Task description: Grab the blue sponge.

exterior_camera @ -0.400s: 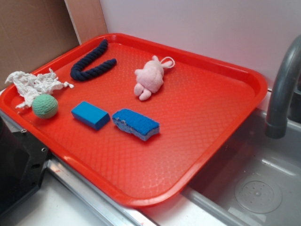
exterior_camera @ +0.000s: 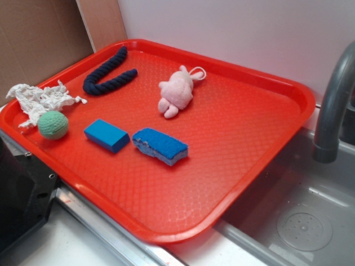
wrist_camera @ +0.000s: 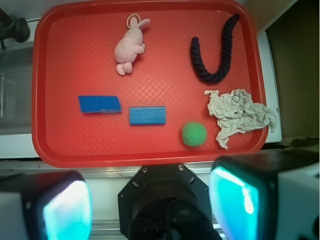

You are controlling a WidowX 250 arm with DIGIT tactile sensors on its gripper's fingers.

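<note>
Fingers [wrist_camera: 150, 205] spread wide, empty, high above red tray [wrist_camera: 50, 150]. Blue sponge [exterior_camera: 160, 146] lies mid-tray, just beside smooth blue block [exterior_camera: 106, 135]. Risk: similar colour and nearness could draw the descent onto the block instead.

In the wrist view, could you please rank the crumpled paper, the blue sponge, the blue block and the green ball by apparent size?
1. crumpled paper
2. blue sponge and blue block, which look alike
3. green ball
</note>
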